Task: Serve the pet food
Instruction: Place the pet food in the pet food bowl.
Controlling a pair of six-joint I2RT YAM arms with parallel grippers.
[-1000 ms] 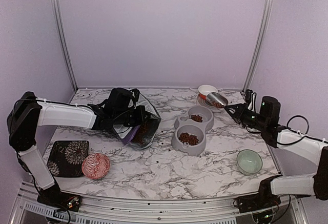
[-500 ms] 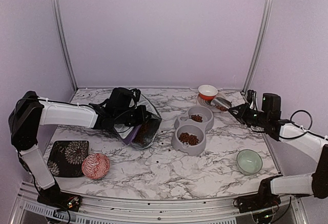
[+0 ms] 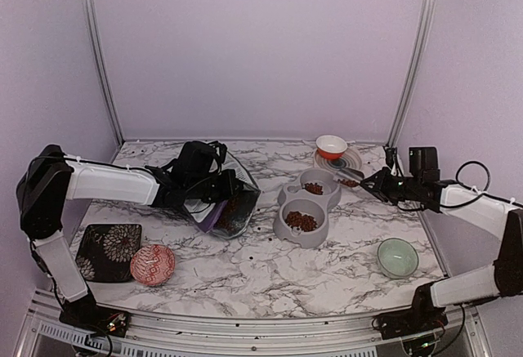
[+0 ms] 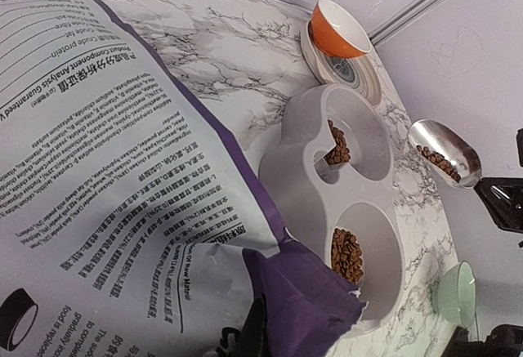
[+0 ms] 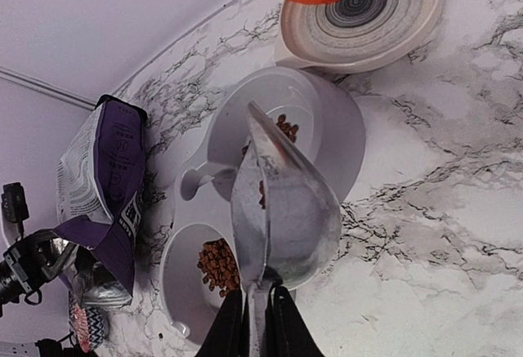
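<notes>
One marbled table (image 3: 245, 271) bearing pet food (image 3: 301, 220), lilac walls (image 3: 261, 55)

"Guaranteed" on the bag (image 4: 122, 169)

The top external camera hangs above and behind the arm bases. It faces twelve o'clock and down, taking in the whole white marble-patterned tabletop (image 3: 245, 275) from far off. The left wrist camera sits close against the purple-and-white printed food bag (image 4: 106, 153), facing three o'clock. The right wrist camera looks along the shiny metal scoop (image 5: 286, 202) from near, facing nine o'clock. All three share the grey plastic double-bowl feeder (image 3: 283, 228), its small dark-brown kibble pellets (image 3: 301, 220) and the orange ceramic bowl (image 3: 331, 146).
</notes>
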